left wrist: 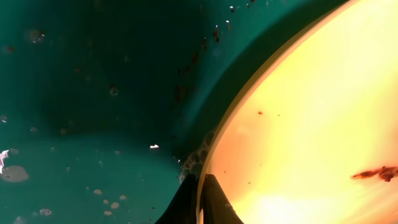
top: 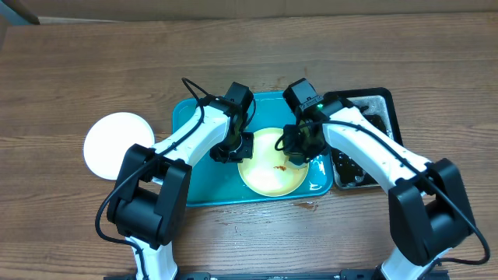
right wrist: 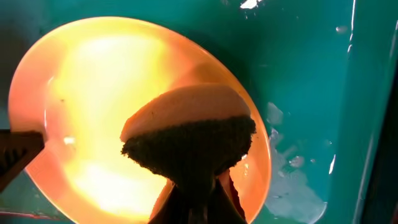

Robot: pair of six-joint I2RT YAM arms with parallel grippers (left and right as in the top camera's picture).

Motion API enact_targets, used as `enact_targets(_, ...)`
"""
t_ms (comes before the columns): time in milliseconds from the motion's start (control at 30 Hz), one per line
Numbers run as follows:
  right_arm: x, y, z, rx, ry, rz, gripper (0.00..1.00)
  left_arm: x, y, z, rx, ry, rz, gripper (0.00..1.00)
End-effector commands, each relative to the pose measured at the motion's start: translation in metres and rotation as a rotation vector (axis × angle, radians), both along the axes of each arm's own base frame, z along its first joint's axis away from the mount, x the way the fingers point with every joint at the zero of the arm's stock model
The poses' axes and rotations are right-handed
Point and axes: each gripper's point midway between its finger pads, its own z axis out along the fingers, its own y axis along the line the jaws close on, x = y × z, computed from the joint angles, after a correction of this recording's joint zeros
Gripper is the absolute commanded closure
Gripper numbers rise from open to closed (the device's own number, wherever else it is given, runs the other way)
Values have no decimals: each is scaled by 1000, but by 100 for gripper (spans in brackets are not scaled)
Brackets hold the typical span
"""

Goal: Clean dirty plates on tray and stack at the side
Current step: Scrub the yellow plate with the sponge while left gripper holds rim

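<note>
Yellow-green plate (top: 268, 175) sits on the blue tray (top: 218, 190), brown smear (top: 278, 166) near its middle, so not clean yet. Left gripper (top: 236, 149) pinches its left rim. Right gripper (top: 298, 152) is clamped on a sponge (right wrist: 186, 134) over the plate's right side. White plate (top: 113, 144) lies on the table well left of the tray, prob. done. Third plate not in view.

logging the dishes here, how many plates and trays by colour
white plate: 1
yellow-green plate: 1
turquoise tray: 1
black tray: 1
total: 4
</note>
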Motion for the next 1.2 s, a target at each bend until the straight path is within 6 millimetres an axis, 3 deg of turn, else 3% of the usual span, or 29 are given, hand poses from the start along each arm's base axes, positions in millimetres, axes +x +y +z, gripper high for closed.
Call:
enact_targets(0, -8, 3, -6, -8, -9, 49, 96, -2, 8, -5, 35, 4, -5, 96)
enact_targets(333, -19, 48, -40, 75, -122, 163, 96, -2, 8, -5, 35, 4, -5, 96)
enact_targets(567, -24, 53, -56, 52, -164, 192, 96, -2, 8, -5, 34, 5, -5, 96)
enact_targets(667, -25, 43, -61, 7, -170, 181, 96, -2, 8, -5, 34, 5, -5, 96)
enact_targets(900, -7, -8, -60, -236, -249, 12, 96, -3, 9, -5, 37, 11, -6, 96)
enact_targets(1167, 4, -39, -60, -275, -230, -67, 96, -4, 9, -5, 37, 12, -5, 96)
